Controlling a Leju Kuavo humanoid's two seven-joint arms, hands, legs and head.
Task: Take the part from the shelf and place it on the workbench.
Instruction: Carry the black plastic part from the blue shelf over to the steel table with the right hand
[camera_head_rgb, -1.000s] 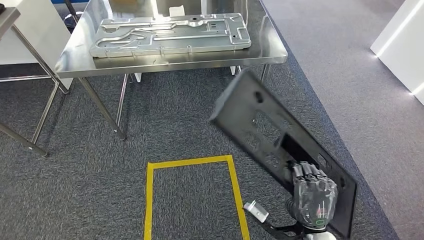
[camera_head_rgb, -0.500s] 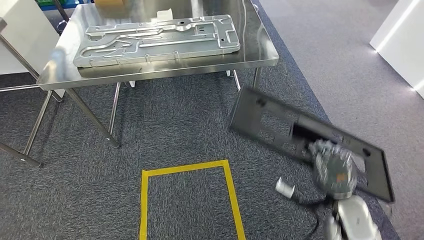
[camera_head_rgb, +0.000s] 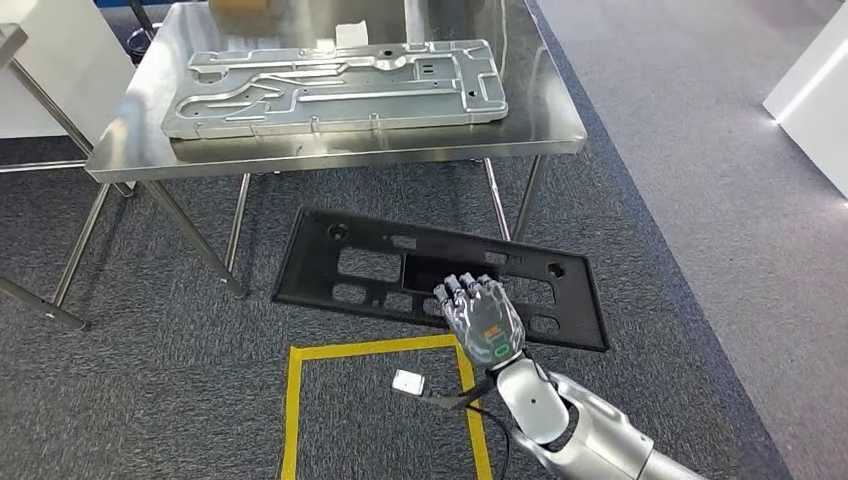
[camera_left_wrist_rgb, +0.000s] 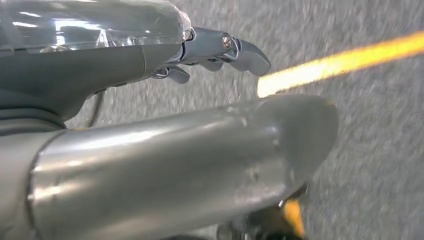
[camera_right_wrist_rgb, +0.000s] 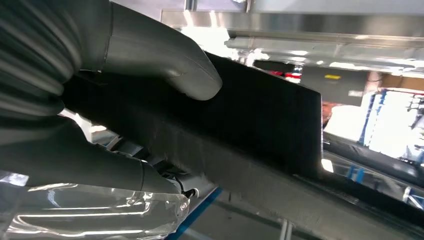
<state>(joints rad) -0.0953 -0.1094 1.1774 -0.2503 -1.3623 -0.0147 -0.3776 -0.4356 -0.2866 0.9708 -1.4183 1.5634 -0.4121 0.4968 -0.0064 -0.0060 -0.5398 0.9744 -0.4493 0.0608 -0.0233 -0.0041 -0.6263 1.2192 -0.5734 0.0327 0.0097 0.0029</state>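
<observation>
The part is a long black panel (camera_head_rgb: 312, 265) with several cut-outs. It hangs nearly level above the carpet, just in front of the steel workbench (camera_head_rgb: 540, 120) and lower than its top. My right hand (camera_head_rgb: 480, 318) grips the panel at its near long edge, around the middle. In the right wrist view the grey thumb (camera_right_wrist_rgb: 165, 60) presses on one face of the black panel (camera_right_wrist_rgb: 260, 115) and the fingers lie under it. My left hand (camera_left_wrist_rgb: 220, 47) hangs over the carpet holding nothing, its fingers stretched out.
A large embossed metal plate (camera_head_rgb: 340, 85) lies on the workbench top, leaving bare strips at the near and right edges. A yellow tape square (camera_head_rgb: 295, 400) marks the carpet below me. Another table's legs (camera_head_rgb: 70, 270) stand at the left, a white block (camera_head_rgb: 815, 80) at the right.
The panel has swung from a steep tilt at my right to nearly level in front of the workbench, moving left with my right hand. The view itself has shifted slightly.
</observation>
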